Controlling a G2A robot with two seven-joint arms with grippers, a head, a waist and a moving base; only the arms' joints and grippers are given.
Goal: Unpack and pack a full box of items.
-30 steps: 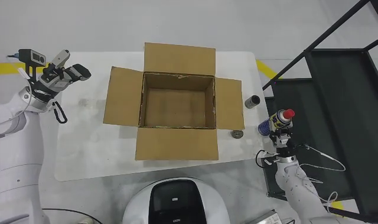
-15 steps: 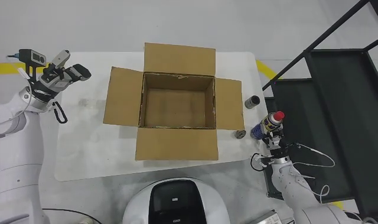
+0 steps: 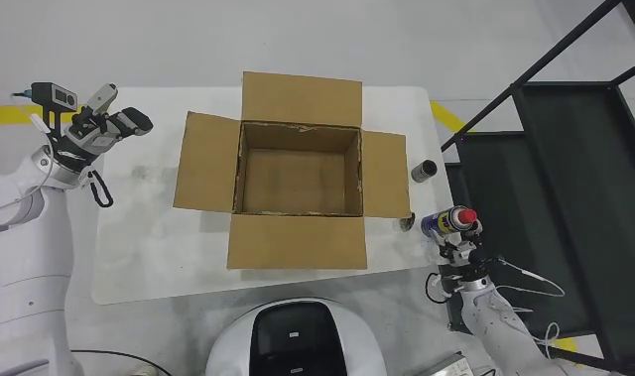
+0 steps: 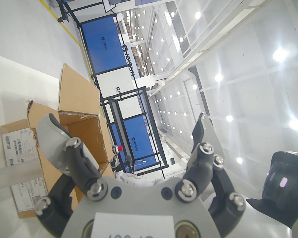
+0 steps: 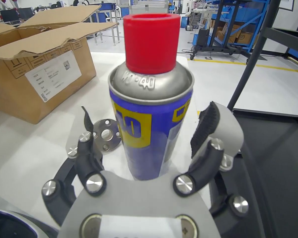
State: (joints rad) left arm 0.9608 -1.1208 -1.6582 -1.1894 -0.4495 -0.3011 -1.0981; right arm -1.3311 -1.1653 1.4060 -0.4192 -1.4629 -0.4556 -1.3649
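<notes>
Flange (image 5: 106,134) lies between can (image 5: 151,115) and box (image 5: 39,75).

Matt cardboard box (image 3: 298,242), glossy can (image 5: 149,125), seemingly plastic cap (image 5: 151,43).

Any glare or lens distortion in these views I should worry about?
Left wrist view: ceiling lights bloom into hard glare behind the left gripper, and straight frames bow, fisheye style. Right wrist view: highlights on the metal shoulder of the spray can, which bulges from the wide lens. Top view: even light, soft shade inside the box.
</notes>
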